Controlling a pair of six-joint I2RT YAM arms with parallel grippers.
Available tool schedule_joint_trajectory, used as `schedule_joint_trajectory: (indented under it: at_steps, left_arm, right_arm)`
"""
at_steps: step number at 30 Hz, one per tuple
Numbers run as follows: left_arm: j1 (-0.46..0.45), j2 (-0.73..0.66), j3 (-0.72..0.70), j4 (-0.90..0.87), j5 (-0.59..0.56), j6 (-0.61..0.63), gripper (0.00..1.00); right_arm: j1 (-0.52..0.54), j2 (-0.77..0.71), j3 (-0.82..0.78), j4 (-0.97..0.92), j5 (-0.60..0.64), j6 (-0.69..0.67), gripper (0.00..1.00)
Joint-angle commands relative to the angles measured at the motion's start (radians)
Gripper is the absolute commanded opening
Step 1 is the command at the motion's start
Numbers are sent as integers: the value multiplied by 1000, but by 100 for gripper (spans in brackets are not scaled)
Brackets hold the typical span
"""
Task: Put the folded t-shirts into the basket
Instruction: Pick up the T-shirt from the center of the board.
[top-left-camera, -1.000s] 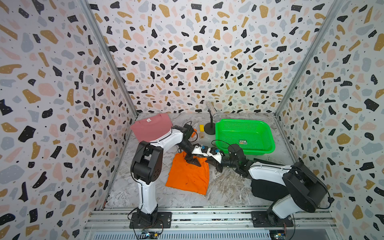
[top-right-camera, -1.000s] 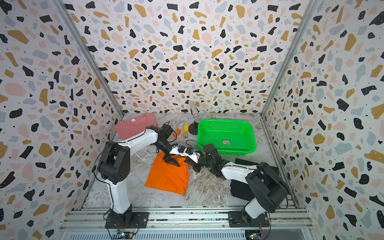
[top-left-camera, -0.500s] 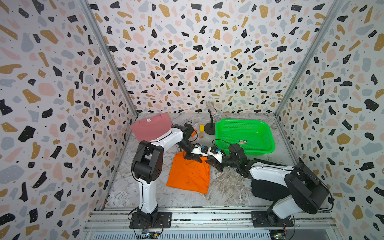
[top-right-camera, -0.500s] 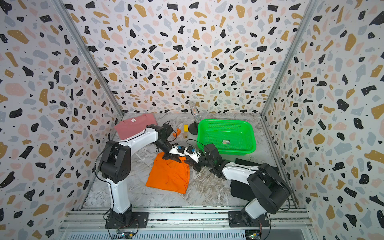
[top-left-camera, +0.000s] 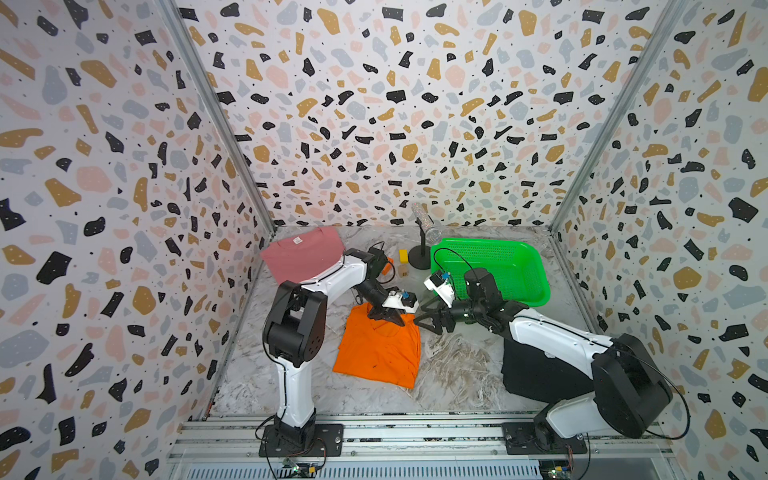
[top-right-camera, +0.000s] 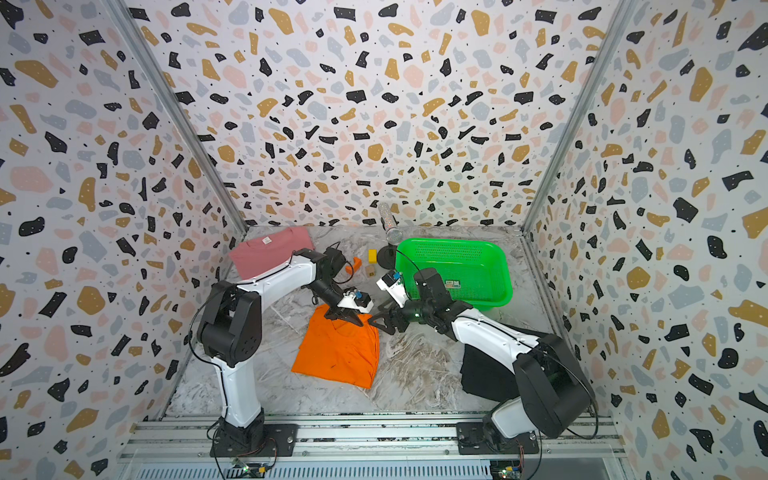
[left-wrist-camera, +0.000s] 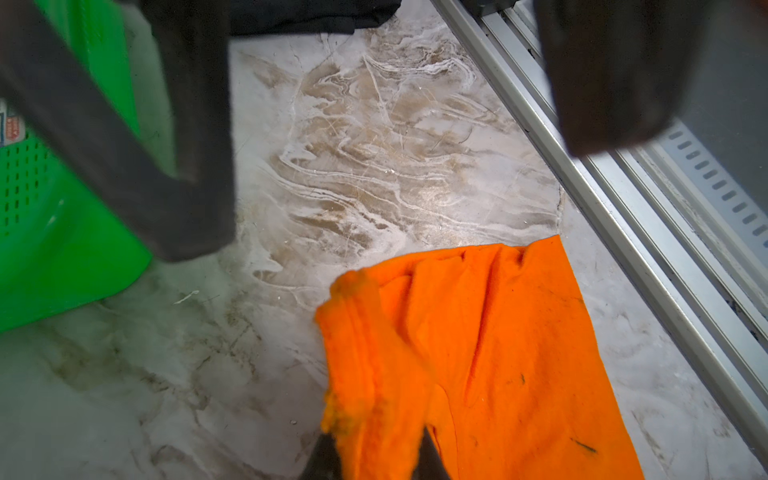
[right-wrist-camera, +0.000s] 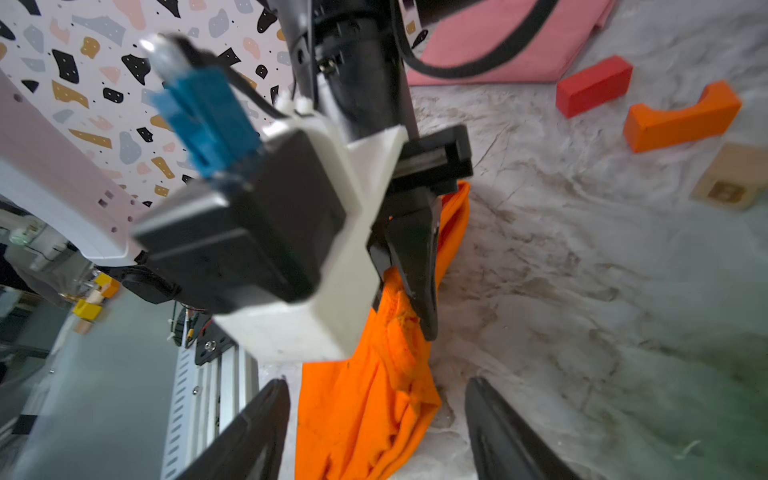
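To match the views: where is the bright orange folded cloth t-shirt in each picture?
A top view: bright orange folded cloth t-shirt, lower centre.
A top view: lower centre, slightly leftward.
Left wrist: clamped in left end effector.
Right wrist: before the open right end effector.
Landmark: left end effector gripping its edge.

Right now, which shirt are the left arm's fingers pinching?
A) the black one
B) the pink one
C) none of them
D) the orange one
D: the left fingers are shut on a bunched edge of the orange shirt, while the pink shirt and the black shirt lie apart from them.
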Motion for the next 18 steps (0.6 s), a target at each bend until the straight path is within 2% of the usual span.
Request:
schedule_joint_trajectory:
  at_steps: [1,6,12,18]
  left_arm:
    - [-4,-36,-10,-13,43,2,18]
    - [-4,-46,-10,-15,41,1,18]
    - [-5,-45,-6,-6,46,-15,18]
    - [-4,-41,-8,-6,47,-15,23]
  right_arm:
    - [-3,39,-16,50,-35,149,70]
    - [-3,100,-39,134,-21,199,68]
    - [-3,155,-31,227,-96,234,60]
    - [-3,203,-21,302,-134,291,43]
